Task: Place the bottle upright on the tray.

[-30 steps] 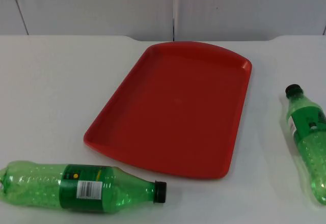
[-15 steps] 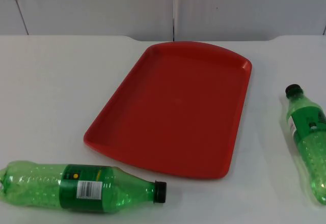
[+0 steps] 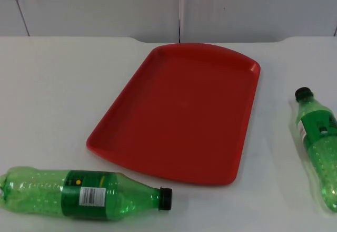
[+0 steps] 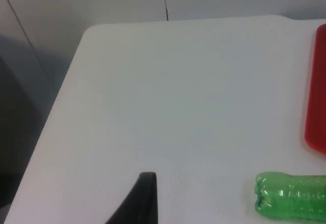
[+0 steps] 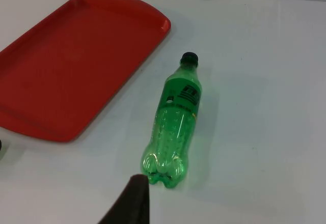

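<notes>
Nothing done yet: red tray [image 3: 179, 113] bare, both green bottles lying on the surface, one [image 3: 84, 194] in front of tray, other [image 3: 318, 147] to its right w/ right tool [image 5: 133, 203] just behind its base; left tool [image 4: 140, 201] waits near first bottle's base; tool spread can't be told.

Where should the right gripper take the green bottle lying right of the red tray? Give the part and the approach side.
Probably the labelled waist of the right green bottle, from above, fingers straddling it across its width. It lies flat on the white table, black cap pointing away, and nothing touches its sides. The red tray lies apart to one side. The right gripper's fingertip sits near the bottle's base.
</notes>
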Motion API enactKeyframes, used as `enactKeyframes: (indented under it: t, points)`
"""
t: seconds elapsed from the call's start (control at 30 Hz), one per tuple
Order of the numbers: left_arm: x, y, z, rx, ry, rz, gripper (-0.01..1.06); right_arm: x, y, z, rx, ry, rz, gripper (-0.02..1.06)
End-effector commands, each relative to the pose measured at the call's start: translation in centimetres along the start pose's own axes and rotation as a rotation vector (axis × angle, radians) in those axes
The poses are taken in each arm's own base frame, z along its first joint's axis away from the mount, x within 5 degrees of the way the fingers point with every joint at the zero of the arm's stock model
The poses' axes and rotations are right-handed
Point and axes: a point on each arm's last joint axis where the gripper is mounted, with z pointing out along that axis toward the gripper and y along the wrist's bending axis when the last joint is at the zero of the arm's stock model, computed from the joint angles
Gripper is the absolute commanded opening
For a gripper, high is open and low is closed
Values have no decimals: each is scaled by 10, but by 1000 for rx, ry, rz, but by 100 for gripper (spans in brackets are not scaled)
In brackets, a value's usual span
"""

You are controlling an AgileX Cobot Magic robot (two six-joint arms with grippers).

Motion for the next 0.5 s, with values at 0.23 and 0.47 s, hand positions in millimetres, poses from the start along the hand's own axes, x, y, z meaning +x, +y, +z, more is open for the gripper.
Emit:
enactKeyframes:
  t: [0.23, 0.47]
  points:
    - [-42, 0, 11, 6, 60, 2, 105, 0, 0, 0, 1, -8, 4, 105]
    - [-61, -2, 37, 12, 114, 17, 105, 0, 0, 0, 1, -8, 4, 105]
